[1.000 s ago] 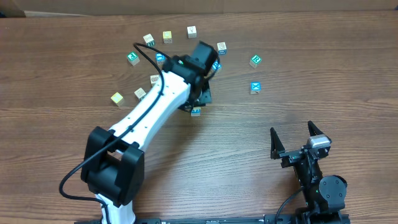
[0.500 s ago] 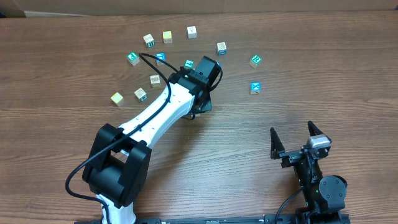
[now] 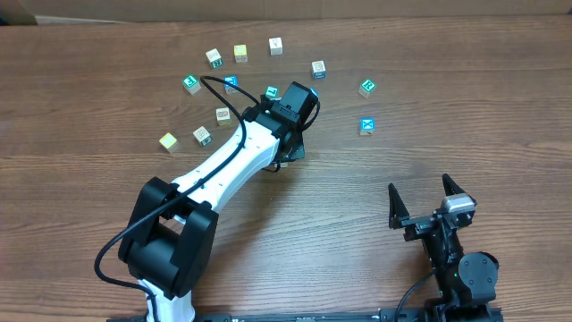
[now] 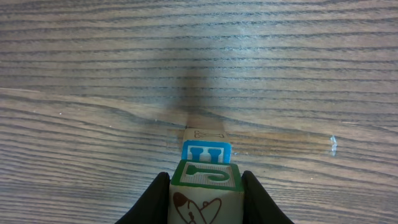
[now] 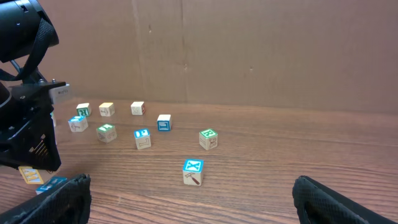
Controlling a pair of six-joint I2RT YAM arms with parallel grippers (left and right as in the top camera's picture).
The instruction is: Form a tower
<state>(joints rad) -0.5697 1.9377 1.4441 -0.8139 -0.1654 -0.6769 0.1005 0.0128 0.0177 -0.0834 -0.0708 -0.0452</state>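
My left gripper [image 4: 206,182] is shut on a wooden cube [image 4: 206,177] with a green-edged top face and a cream side bearing a brown drawing. Just past it lies a blue-faced cube [image 4: 206,152], with a cream face showing behind that. In the overhead view the left gripper [image 3: 290,139] sits mid-table and covers what is under it, so the tower is hidden. A blue-topped cube with a white X [image 3: 366,125] [image 5: 193,166] stands alone to the right. My right gripper [image 3: 420,190] [image 5: 191,194] rests open near the front edge, holding nothing.
Several loose cubes form an arc behind the left arm, from a yellow one [image 3: 168,141] round to a teal one [image 3: 367,87]. The white left arm [image 3: 223,165] slants across the table's middle. A cardboard wall [image 5: 249,50] stands at the back.
Over the last second the left arm shifted, its wrist coming slightly down; a blue cube beside the gripper is now covered and a teal cube behind it uncovered. The right arm has not moved.
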